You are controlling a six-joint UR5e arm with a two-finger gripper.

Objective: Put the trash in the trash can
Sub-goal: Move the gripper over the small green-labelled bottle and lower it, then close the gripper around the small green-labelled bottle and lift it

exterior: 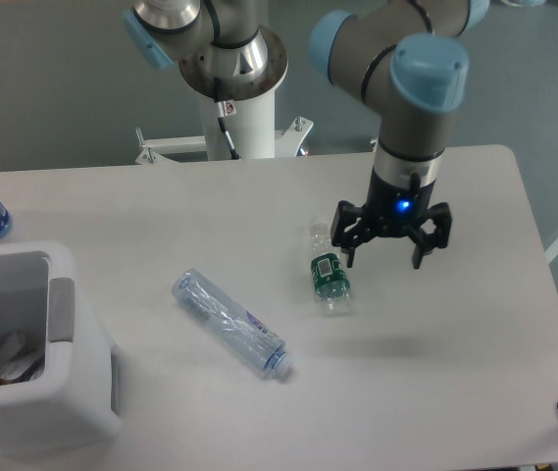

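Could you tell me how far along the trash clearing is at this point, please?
Done: the white trash can holds some crumpled scraps, but neither bottle. In hand: nothing; the hand is open, just right of the short green-labelled bottle, apparently lining up on it. Left: that bottle and the longer white-capped bottle both lie on the table and need binning.

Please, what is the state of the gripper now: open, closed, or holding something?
Gripper: open, holding nothing, beside the short green-label bottle.
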